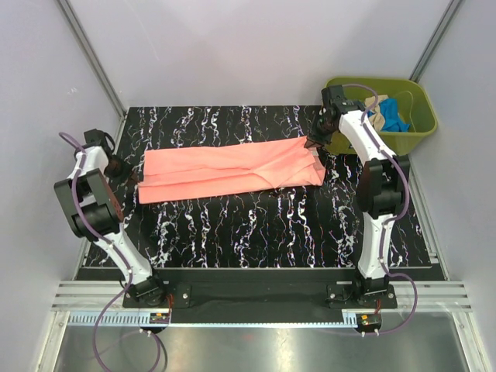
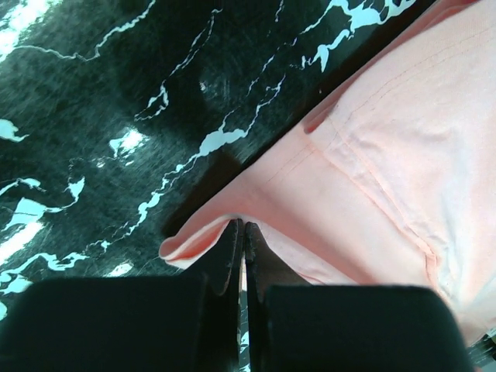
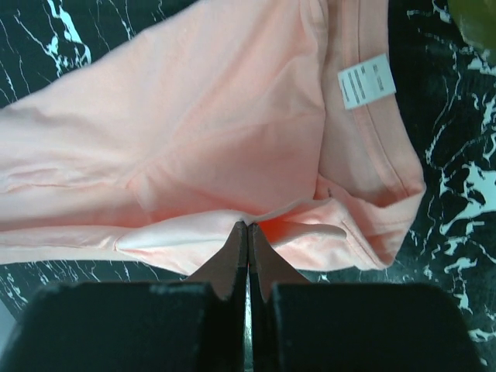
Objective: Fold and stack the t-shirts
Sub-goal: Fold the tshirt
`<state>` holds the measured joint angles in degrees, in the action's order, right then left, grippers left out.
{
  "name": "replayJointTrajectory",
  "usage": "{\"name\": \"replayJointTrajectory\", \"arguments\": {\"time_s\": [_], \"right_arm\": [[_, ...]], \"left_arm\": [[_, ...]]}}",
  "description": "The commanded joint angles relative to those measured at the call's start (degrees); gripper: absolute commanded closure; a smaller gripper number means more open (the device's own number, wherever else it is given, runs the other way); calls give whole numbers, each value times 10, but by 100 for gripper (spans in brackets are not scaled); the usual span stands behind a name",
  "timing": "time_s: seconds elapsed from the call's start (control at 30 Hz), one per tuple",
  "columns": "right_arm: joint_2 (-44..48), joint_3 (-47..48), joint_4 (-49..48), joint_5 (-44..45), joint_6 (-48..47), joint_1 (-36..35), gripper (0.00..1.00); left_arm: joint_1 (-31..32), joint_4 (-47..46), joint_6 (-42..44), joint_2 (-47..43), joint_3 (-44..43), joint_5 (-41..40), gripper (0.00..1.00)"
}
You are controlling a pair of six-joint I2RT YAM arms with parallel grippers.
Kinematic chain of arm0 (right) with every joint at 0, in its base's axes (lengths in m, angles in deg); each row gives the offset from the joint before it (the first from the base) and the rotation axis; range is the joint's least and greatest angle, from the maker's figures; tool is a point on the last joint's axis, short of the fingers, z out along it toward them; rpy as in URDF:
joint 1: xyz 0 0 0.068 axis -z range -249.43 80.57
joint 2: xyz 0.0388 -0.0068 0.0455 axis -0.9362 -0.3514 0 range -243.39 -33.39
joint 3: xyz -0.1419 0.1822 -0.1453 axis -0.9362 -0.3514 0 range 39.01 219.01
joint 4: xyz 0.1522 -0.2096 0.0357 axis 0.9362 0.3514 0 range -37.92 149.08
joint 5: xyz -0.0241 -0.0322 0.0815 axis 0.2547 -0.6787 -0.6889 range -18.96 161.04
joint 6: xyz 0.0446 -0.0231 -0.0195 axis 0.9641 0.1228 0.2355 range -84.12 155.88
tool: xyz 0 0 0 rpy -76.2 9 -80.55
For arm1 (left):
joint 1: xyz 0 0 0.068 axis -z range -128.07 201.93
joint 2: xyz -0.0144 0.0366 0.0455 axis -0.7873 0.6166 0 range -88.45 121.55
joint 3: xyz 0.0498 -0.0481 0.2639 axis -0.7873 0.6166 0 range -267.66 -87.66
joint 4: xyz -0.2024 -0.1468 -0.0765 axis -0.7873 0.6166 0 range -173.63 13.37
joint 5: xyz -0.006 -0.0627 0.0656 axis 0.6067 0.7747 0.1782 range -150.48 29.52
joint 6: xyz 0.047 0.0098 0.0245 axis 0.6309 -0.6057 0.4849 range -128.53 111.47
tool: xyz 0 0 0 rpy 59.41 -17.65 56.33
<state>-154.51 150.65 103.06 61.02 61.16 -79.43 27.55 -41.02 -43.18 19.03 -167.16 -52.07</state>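
Observation:
A salmon-pink t-shirt (image 1: 232, 172) lies folded into a long band across the black marbled table (image 1: 256, 225). My left gripper (image 1: 138, 177) is at the band's left end, shut on the shirt's folded edge. In the left wrist view the cloth (image 2: 387, 139) curls over the tips of the left gripper (image 2: 242, 226). My right gripper (image 1: 314, 143) is at the right end by the collar, also shut on a pinch of cloth. In the right wrist view the shirt (image 3: 217, 116) bunches at the tips of the right gripper (image 3: 248, 225), and its white label (image 3: 366, 80) shows inside the neck.
An olive-green tub (image 1: 422, 116) stands at the back right corner, just behind the right arm. It holds a bright blue t-shirt (image 1: 394, 116) and a beige one (image 1: 377, 120). Bare marbled table lies in front of the pink shirt. Grey walls close in the sides.

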Motion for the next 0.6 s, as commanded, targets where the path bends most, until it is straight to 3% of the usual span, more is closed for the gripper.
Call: {"name": "replayJointTrajectory", "arguments": {"time_s": [0.0,0.57], "right_arm": [[-23,55,12,9,-10,4,100],[-59,66,9,34,-9,13,100]], "left_arm": [[6,-9,-3,17,-44,18,100],[20,5,-8,85,-109,17,100]]}}
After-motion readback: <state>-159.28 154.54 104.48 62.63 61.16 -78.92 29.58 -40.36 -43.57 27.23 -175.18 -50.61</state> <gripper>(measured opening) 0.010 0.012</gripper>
